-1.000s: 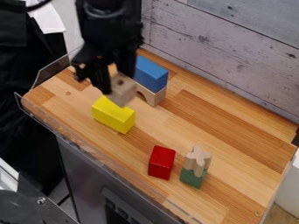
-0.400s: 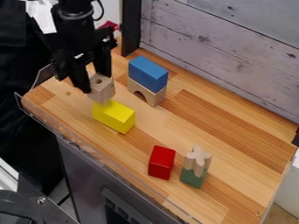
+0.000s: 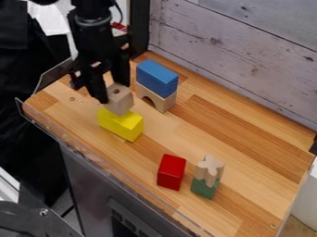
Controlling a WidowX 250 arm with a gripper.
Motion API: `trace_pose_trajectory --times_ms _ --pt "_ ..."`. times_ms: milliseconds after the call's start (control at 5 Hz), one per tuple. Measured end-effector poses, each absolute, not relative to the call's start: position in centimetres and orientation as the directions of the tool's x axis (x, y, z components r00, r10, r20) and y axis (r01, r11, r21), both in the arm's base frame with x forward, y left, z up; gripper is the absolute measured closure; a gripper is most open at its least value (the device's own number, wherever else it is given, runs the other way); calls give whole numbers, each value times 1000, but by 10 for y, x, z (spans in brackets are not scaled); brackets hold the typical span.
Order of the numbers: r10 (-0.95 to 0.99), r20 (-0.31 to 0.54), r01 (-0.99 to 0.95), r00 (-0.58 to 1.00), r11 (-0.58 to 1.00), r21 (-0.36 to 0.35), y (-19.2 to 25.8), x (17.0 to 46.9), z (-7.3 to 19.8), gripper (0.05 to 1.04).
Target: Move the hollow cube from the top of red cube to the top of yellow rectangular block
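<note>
Pale wooden cube (image 3: 121, 102), bare and matte, square-edged, round dark hole in upper face; held between jaws of black gripper (image 3: 114, 90), just over yellow block (image 3: 123, 126); contact with block hard to tell. Yellow block smooth, long, rectangular. Beside it, blue block (image 3: 157, 77) atop wooden arch (image 3: 162, 101). Nearer camera, glossy red block (image 3: 171, 171); next to it, lobed wooden piece (image 3: 210, 167) on green block (image 3: 204, 188). Striped wood tabletop (image 3: 229, 134).

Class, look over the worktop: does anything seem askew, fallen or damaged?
Nothing looks fallen or damaged. One mild oddity: the hollow cube, held in the gripper, appears off-centre toward the picture-left end of the yellow block; whether they touch is unclear.
</note>
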State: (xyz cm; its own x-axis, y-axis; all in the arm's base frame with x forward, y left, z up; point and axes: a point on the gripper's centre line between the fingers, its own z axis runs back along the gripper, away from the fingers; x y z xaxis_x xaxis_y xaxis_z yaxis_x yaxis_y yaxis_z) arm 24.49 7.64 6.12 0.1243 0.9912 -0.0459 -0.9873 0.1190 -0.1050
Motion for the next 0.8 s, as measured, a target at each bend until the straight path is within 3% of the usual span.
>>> trace_pose_trajectory --times_ms 600,800 --pt "987 -64 -988 145 141 -64 66 247 43 534" --pt "987 -59 -987 148 144 -67 68 250 44 492"
